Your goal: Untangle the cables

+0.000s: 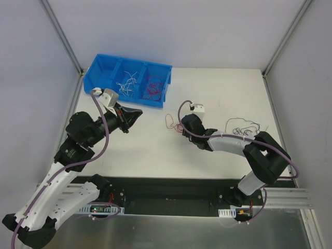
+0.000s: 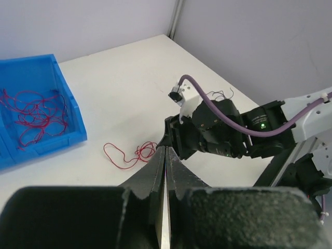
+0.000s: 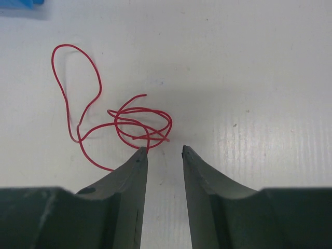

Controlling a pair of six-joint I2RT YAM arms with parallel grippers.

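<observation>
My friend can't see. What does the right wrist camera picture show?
A thin red wire lies in curly loops on the white table, just ahead of the right end effector, whose two dark fingers are open.

A white bench [image 1: 155, 150] stood enclosed by pale grey walls [image 1: 181, 31], with aluminium posts [image 1: 63, 36] rising at the corners under even light.

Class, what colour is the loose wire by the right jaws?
The wire is red, best seen from the right wrist.

Arms [image 1: 57, 189]: had white shells, black joints.
Hoses [image 2: 207, 99]: were thick and purple.
Fingers [image 3: 127, 192]: were dark, tapering to points.
Light [image 2: 263, 125]: glowed green.
</observation>
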